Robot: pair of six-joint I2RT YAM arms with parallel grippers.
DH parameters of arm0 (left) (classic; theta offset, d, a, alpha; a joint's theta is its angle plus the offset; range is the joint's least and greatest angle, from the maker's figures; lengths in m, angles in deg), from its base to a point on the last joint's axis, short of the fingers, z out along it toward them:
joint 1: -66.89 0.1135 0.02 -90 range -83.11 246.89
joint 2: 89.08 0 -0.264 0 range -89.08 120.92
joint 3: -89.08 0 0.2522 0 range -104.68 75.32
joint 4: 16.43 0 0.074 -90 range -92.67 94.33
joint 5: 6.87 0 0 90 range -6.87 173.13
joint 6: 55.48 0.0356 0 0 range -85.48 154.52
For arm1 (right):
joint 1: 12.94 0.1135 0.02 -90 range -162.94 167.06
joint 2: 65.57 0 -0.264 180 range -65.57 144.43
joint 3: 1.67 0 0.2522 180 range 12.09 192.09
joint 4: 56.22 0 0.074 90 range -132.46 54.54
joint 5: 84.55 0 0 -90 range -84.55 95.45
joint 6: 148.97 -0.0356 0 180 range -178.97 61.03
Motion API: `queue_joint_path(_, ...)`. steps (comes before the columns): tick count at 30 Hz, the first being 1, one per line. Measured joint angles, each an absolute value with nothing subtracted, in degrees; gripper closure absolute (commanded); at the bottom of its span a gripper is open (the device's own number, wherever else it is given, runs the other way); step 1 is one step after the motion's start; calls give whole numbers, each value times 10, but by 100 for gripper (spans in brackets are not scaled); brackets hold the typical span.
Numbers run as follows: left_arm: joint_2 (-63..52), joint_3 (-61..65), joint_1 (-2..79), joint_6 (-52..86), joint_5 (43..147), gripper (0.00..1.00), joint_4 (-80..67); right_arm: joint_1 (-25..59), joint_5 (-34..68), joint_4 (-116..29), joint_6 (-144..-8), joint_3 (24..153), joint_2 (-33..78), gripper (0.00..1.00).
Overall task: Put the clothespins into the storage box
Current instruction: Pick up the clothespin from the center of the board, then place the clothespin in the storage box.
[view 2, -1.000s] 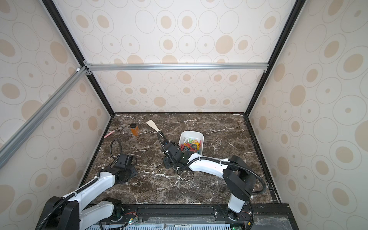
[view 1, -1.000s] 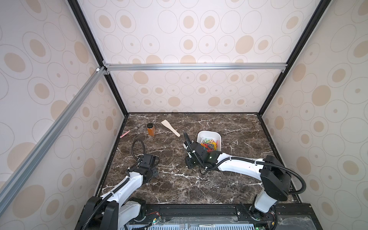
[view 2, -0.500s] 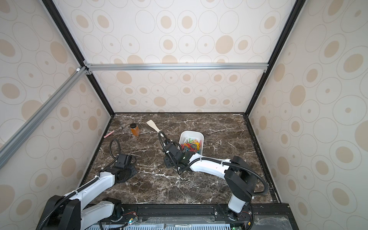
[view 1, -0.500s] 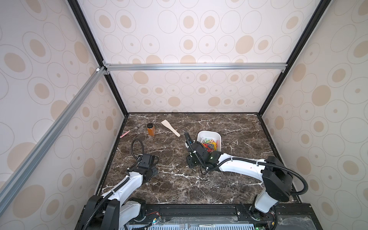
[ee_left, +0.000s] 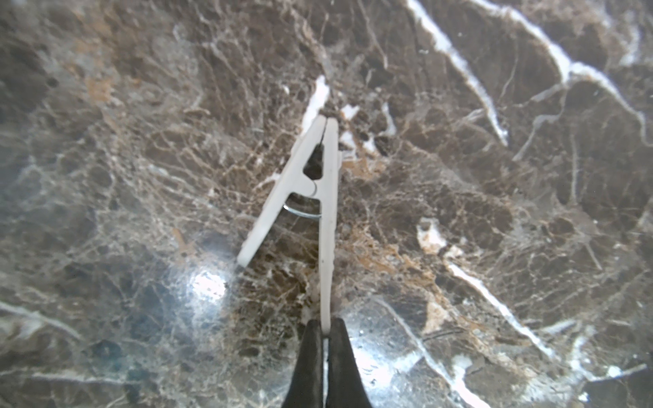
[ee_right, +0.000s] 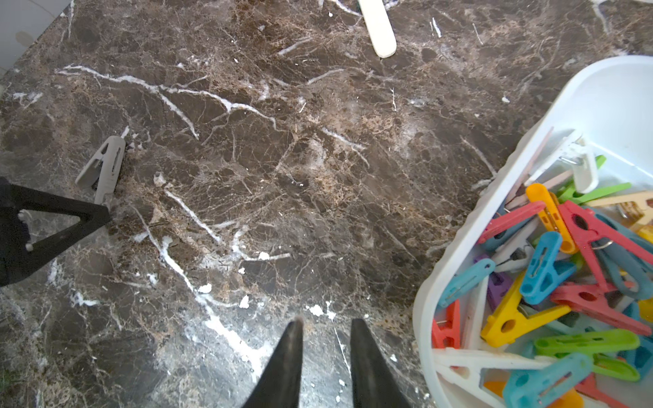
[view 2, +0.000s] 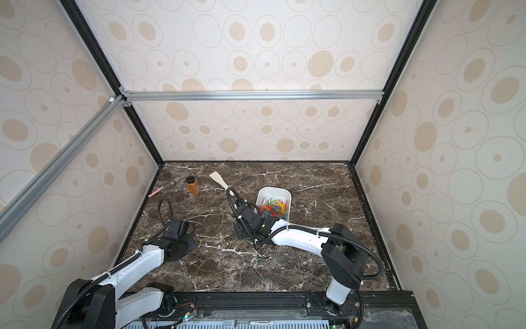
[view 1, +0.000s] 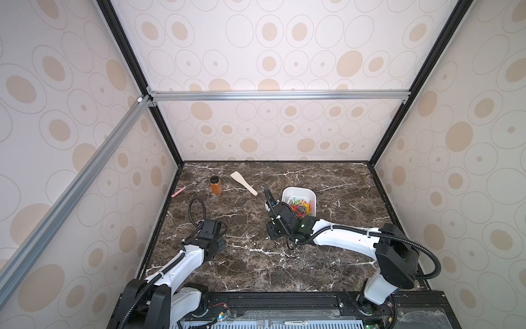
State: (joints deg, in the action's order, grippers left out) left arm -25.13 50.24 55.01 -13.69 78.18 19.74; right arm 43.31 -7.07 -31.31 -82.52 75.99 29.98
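A pale grey clothespin lies on the dark marble at the left of the table, and my left gripper is shut on the end of one of its legs. The right wrist view shows the same clothespin with a black finger of the left gripper at its tail. The white storage box stands right of centre and holds several coloured clothespins. Beside the box's near left corner, my right gripper hangs open over bare marble with nothing between its fingers.
At the back left stand an amber jar with a black lid, a pale wooden spatula and a pink-handled slim tool. Patterned walls enclose the table on three sides. The spatula's end shows in the right wrist view.
My left gripper has closed from partly open to shut, onto the pale clothespin's leg. The right arm has stayed almost still beside the box.
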Motion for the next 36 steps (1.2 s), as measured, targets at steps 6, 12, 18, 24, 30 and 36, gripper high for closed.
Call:
queue_joint_path(6,-247,453,542,-127,803,100,211,433,-80,-312,-825,760,300,73)
queue_joint_path(12,-223,385,474,-130,815,100,225,413,-83,-310,-835,757,290,73)
queue_joint_path(18,-150,280,347,-142,812,100,228,363,-91,-299,-846,727,231,73)
queue_joint_path(24,-57,173,250,-142,815,100,206,284,-97,-292,-859,680,161,73)
queue_joint_path(30,68,62,204,-117,846,100,167,218,-99,-270,-868,653,125,73)
queue_joint_path(36,169,-38,196,-68,874,85,162,198,-98,-257,-869,643,102,73)
